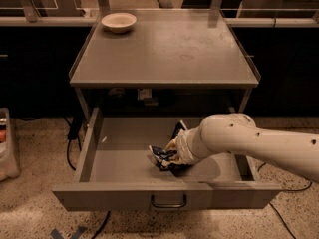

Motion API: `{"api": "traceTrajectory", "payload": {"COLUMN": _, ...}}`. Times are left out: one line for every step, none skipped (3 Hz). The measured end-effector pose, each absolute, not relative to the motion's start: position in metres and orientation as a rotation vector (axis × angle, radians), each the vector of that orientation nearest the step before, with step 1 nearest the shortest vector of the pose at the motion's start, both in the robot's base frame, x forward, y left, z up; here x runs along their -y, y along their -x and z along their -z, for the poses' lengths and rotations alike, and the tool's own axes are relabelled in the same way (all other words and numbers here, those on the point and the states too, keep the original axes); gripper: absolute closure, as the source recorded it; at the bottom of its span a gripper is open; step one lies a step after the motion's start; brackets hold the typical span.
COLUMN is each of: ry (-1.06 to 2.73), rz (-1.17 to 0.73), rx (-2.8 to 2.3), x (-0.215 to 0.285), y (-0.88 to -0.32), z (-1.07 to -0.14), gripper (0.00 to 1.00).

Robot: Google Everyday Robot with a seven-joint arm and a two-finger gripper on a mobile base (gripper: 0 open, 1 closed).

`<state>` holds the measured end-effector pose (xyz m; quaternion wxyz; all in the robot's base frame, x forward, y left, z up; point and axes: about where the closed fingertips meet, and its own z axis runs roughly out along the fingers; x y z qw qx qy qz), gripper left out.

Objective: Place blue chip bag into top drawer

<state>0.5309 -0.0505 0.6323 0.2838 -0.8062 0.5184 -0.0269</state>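
Note:
The top drawer (99, 198) stands pulled fully open below the grey tabletop, with its curved handle (169, 202) at the centre of the front panel. My gripper (169, 155) reaches in from the right, low over the drawer floor near the middle front. It is opening at the blue chip bag (160, 156), a crumpled dark blue foil bag with white print. The bag is at or just above the drawer floor. One corner of it sticks up behind my wrist. My white arm covers the drawer's right part.
A white bowl (118, 22) sits at the far left of the grey tabletop (164, 49). A whitish bin (7, 143) stands on the floor at the left. Cables lie on the floor beside the cabinet. Dark counters run behind.

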Motion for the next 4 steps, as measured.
{"api": "traceTrajectory", "payload": {"ry": 2.157, "rz": 0.072, "rx": -1.387, "x": 0.0505, "y": -0.5309, "z": -0.6323, "gripper": 0.34}}
{"api": "traceTrajectory", "payload": {"ry": 2.157, "rz": 0.072, "rx": -1.387, "x": 0.0505, "y": -0.5309, "z": -0.6323, "gripper": 0.1}}
{"api": "traceTrajectory", "payload": {"ry": 2.158, "rz": 0.072, "rx": -1.387, "x": 0.0505, "y": -0.5309, "z": -0.6323, "gripper": 0.0}}
{"api": "traceTrajectory", "payload": {"ry": 2.158, "rz": 0.072, "rx": -1.387, "x": 0.0505, "y": -0.5309, "z": -0.6323, "gripper": 0.0}}
